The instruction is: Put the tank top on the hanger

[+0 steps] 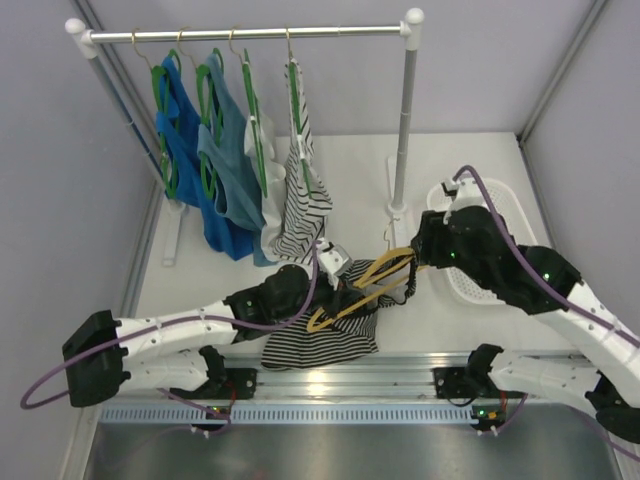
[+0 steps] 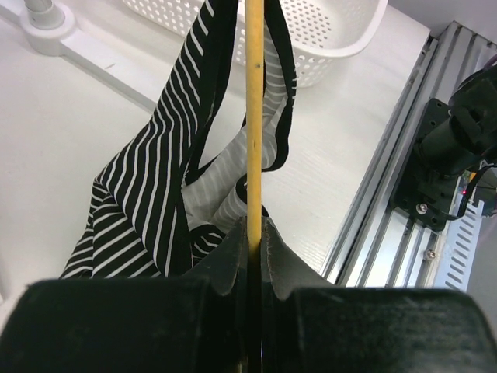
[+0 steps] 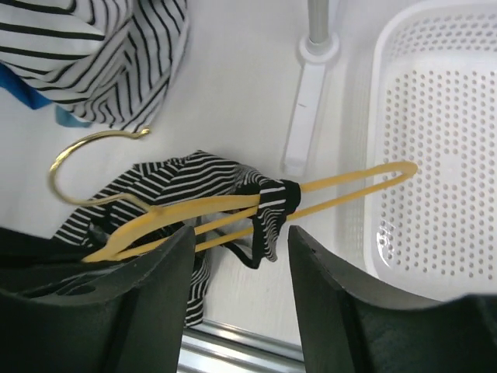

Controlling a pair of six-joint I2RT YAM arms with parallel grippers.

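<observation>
Holding the hanger (image 1: 372,283) up off the surface (image 1: 430,325) is the left pincer (image 1: 325,295). It's clenched on one thin yellow bar. In the left wrist view that bar runs straight up out of the closed fingers (image 2: 225,256). Right pincer (image 3: 242,237) is released: jaws apart, nothing between them, hanger bars just past its tips.

Hanger orientation:
- **Top view:** long axis is diagonal, near-left to far-right, spanning the gap between the two pincers.
- **Right wrist view:** roughly level, slanting slightly up to the right. The rounded shoulder end points at the basket (image 3: 435,140), and the metal hook (image 3: 81,167) curls off to the left.

Tank top (image 1: 320,342):
- One black-edged strap (image 3: 281,198) is looped round both hanger bars, partway along that shoulder.
- The rest is bunched under the hanger, lower part spread on the surface right beside the aluminium rail (image 1: 400,375) at the near edge.
- Can't tell about the other shoulder; it's hidden behind a pincer finger.

Around:
- Clothes rack (image 1: 250,33) stands at the back with green hangers (image 1: 165,100), blue tops (image 1: 205,165) and a paler striped top (image 1: 300,200). That top hangs just behind and left of the hanger.
- The rack's right post (image 1: 405,120) and its foot (image 3: 307,101) stand close behind the hanger.
- The basket sits to the right, partly under the right arm.
</observation>
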